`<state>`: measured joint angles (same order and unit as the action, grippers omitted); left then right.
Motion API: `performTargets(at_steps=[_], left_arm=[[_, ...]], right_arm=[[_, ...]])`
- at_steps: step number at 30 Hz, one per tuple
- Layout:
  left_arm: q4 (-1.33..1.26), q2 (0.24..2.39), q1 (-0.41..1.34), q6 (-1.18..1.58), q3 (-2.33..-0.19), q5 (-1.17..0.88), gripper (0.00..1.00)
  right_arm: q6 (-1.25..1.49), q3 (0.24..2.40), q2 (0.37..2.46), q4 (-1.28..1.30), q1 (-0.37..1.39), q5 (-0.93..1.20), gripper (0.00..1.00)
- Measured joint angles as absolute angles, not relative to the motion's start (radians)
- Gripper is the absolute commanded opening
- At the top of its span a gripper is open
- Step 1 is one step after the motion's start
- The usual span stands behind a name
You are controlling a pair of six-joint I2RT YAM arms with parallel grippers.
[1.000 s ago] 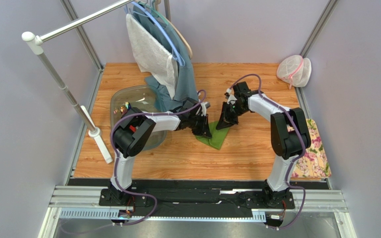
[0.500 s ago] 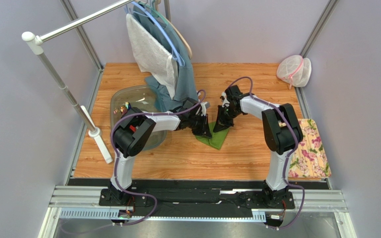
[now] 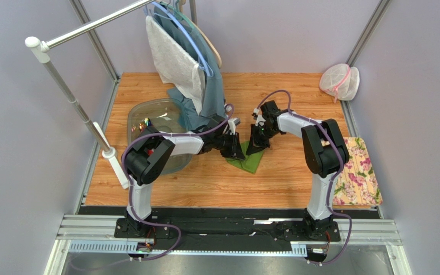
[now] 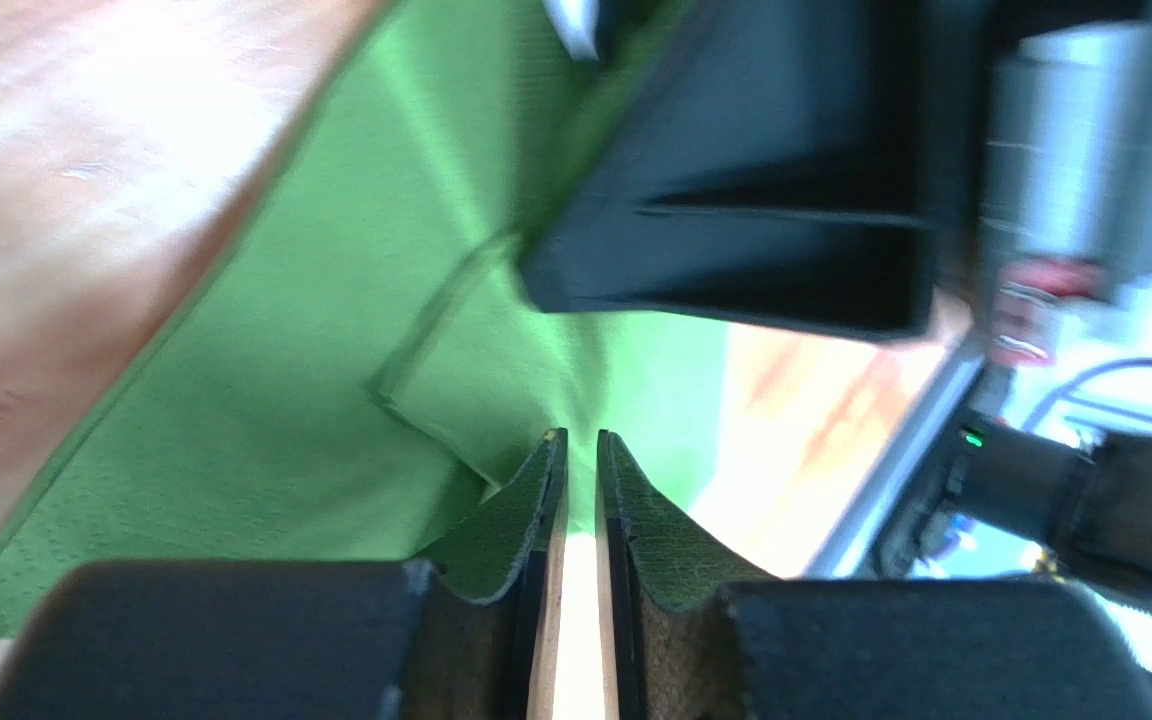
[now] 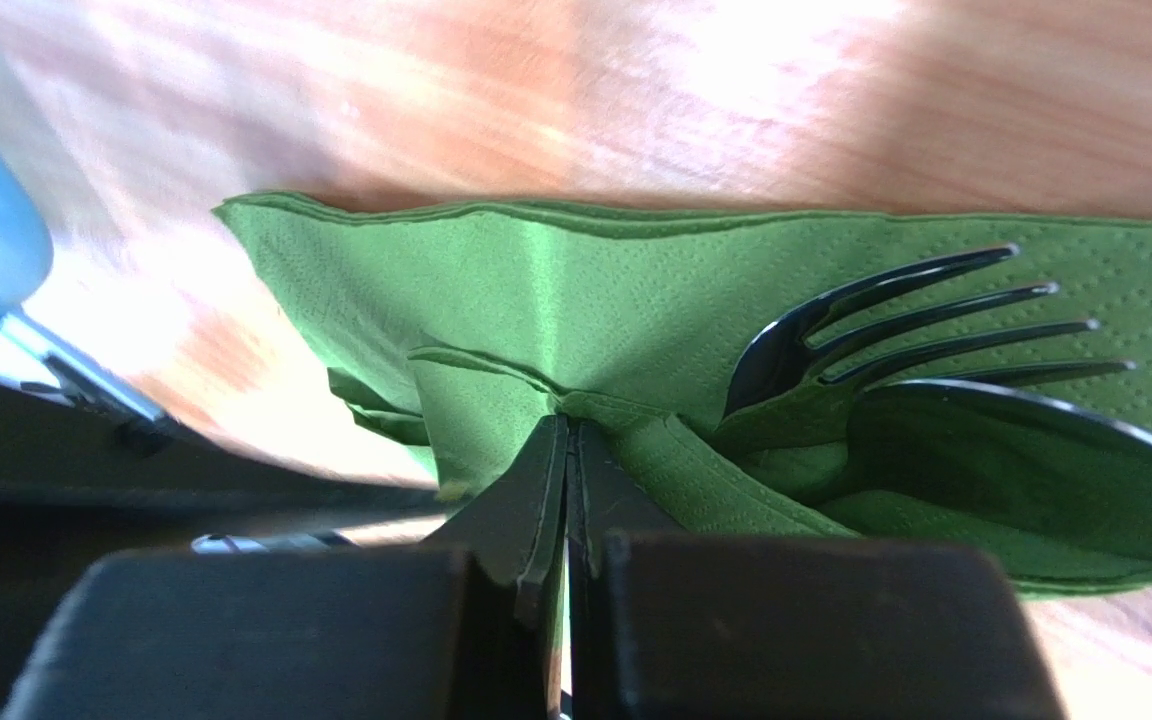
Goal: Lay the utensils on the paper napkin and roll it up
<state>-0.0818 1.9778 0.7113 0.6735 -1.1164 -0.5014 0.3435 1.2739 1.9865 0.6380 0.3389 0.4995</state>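
Mid-desk (image 3: pixel 285 177), between both arms: paper napkin (image 5: pixel 582 315) carrying black fork (image 5: pixel 898 323) and spoon (image 5: pixel 1033 465). My R pincer (image 5: pixel 566 432) pinches a raised fold; L pincer (image 4: pixel 579 450), barely parted, grips nothing. Roll slowly, utensils tucked in, paper taut w/o tearing.

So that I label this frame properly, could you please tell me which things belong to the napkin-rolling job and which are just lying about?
Job: paper napkin, black fork, black spoon, left gripper, right gripper pinching the napkin's fold.
Lying about: clear tub, teal garment, white cloth, clothes rail, mesh bag, flowered mat.
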Motion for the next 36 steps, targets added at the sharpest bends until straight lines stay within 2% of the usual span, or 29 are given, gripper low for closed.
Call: performTargets(at_steps=[6, 15, 22, 26, 27, 30, 32, 33, 36], left_arm=[[-0.120, 1.911, 0.730, 0.672, -1.109, -0.541, 0.20], [-0.141, 1.912, 0.764, 0.706, -1.106, -0.527, 0.09], [-0.140, 2.004, 0.758, 0.735, -1.106, -0.479, 0.00], [-0.129, 2.033, 0.751, 0.751, -1.125, -0.506, 0.00], [-0.130, 2.035, 0.749, 0.755, -1.126, -0.506, 0.00], [-0.134, 2.038, 0.745, 0.765, -1.127, -0.506, 0.00], [-0.134, 2.038, 0.744, 0.767, -1.127, -0.506, 0.00], [-0.134, 2.038, 0.744, 0.768, -1.127, -0.506, 0.00], [-0.131, 2.041, 0.743, 0.771, -1.132, -0.506, 0.00]], right_arm=[[0.243, 1.250, 1.987, 0.644, 0.333, 0.581, 0.00], [0.125, 1.250, 2.006, 0.688, 0.326, 0.667, 0.01], [0.076, 1.267, 2.027, 0.714, 0.316, 0.708, 0.05], [0.064, 1.271, 2.027, 0.724, 0.311, 0.700, 0.13], [0.062, 1.274, 2.027, 0.729, 0.311, 0.698, 0.20], [0.059, 1.290, 2.021, 0.752, 0.300, 0.682, 0.29], [0.065, 1.294, 2.000, 0.766, 0.294, 0.670, 0.27], [0.071, 1.295, 1.980, 0.775, 0.290, 0.663, 0.21], [0.102, 1.295, 1.920, 0.788, 0.288, 0.640, 0.12]])
